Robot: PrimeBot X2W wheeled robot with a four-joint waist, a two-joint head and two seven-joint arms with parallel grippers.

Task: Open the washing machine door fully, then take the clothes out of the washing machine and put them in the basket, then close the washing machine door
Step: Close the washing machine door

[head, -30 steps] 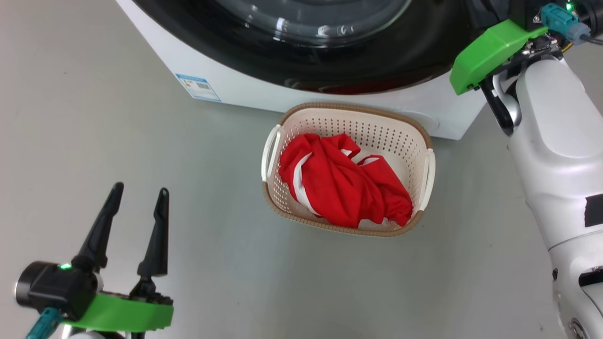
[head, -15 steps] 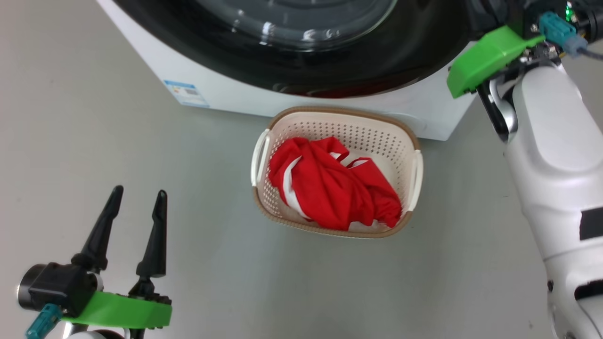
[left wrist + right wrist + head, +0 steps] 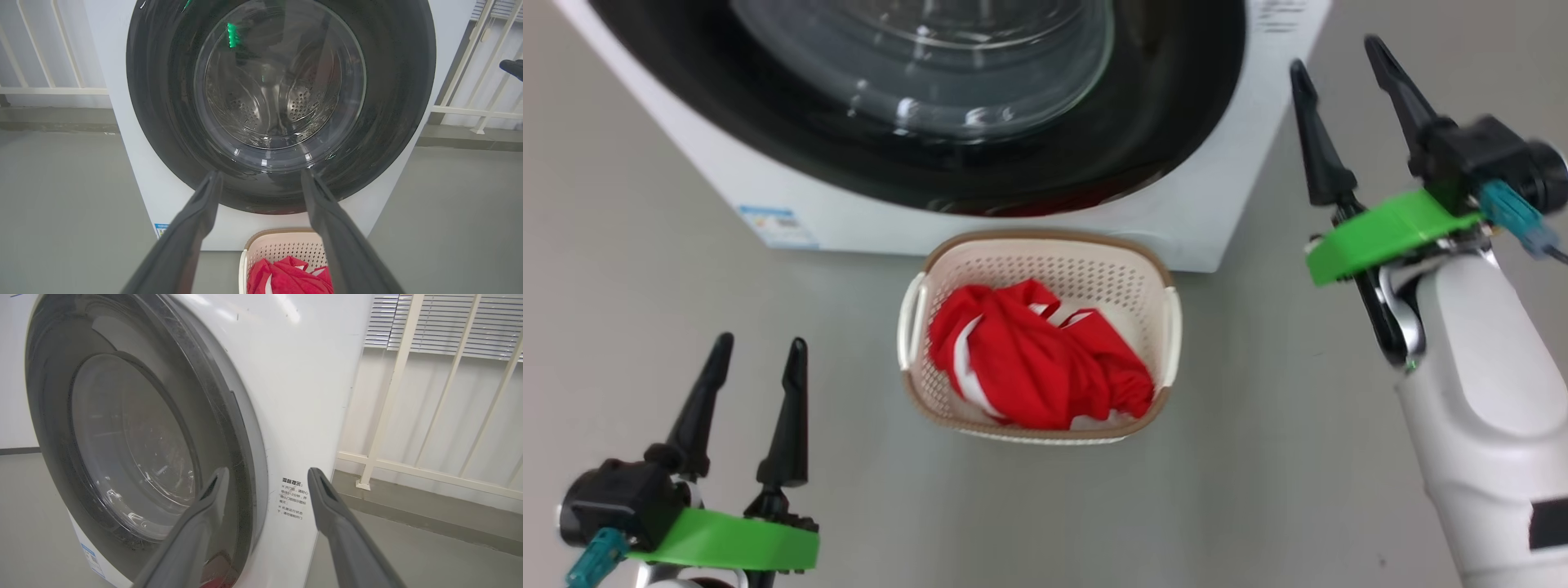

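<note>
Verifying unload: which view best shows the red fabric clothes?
Head view: the red fabric clothes lie whole, unobstructed, in the cream perforated basket. Left wrist view: their top only. Right wrist view: a red reflection.

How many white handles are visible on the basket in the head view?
2. One handle is on the left side of the basket, the other handle on its right side. No further handle seems hidden.

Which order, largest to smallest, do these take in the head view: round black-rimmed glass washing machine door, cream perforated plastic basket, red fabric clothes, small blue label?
1. washing machine door, cut off by the frame
2. basket
3. clothes
4. blue label
</note>
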